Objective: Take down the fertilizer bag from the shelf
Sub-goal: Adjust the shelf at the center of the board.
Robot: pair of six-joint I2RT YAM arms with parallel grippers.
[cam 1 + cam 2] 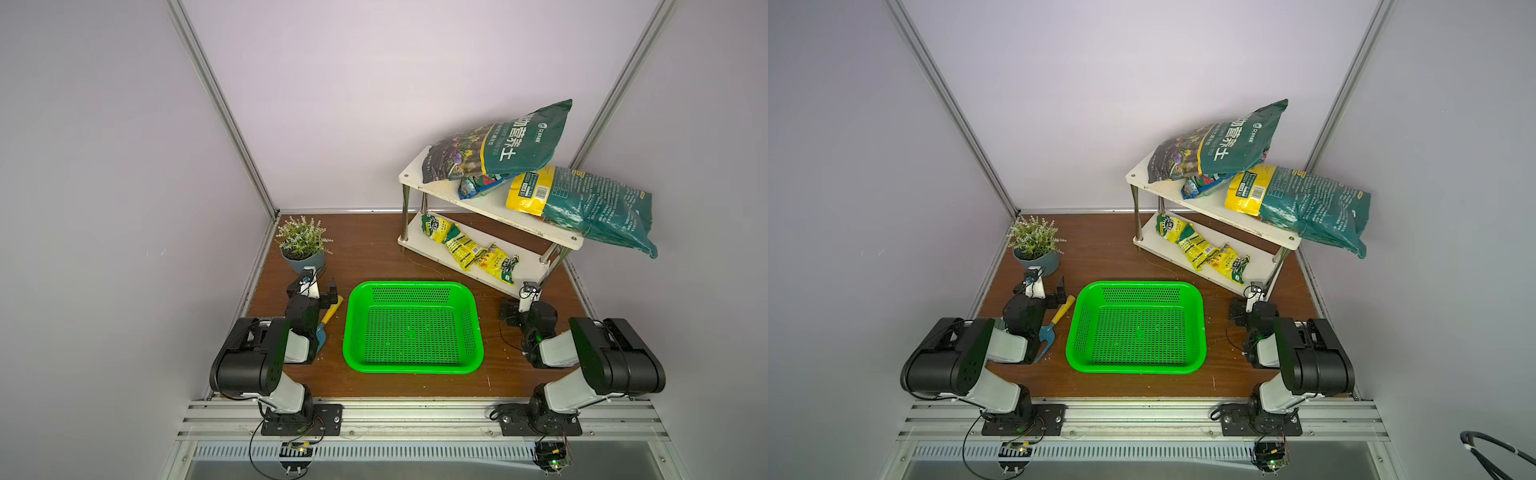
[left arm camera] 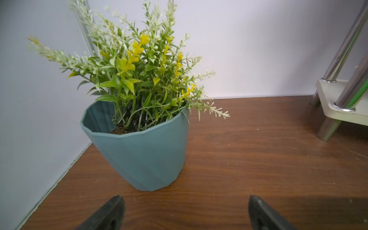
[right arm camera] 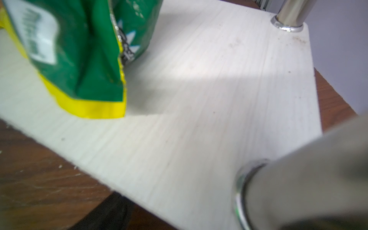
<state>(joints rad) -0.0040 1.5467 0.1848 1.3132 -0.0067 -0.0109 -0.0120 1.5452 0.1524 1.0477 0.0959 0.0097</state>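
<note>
Wood-brown table (image 1: 374, 386) in both top views, with the white shelf (image 1: 492, 205) askew at upper right. On its top tier a dark green bag (image 1: 498, 143) leans over a small blue bag (image 1: 476, 189), and a teal-and-yellow bag (image 1: 590, 203) overhangs the right end. On the lower tier several yellow-green packets (image 1: 457, 245) lie end to end (which one is the fertilizer bag, print too small to tell). Green basket (image 1: 1136, 284) at centre, potted plant (image 1: 302, 249) at left, garden fork (image 1: 1059, 318) between the left arm and the basket. Right gripper (image 1: 523, 296) sits just beside the shelf's near corner.

Left wrist view: left gripper (image 2: 186, 198) spread wide at the bottom edge, holding nothing. The plant is ahead and a shelf foot is at right.

Right wrist view, blurred: a packet at upper left on the lower board, a chrome leg (image 3: 298, 179) at lower right. Only one dark finger (image 3: 111, 211) shows at the bottom; the jaws stand wide, nothing pinched.
</note>
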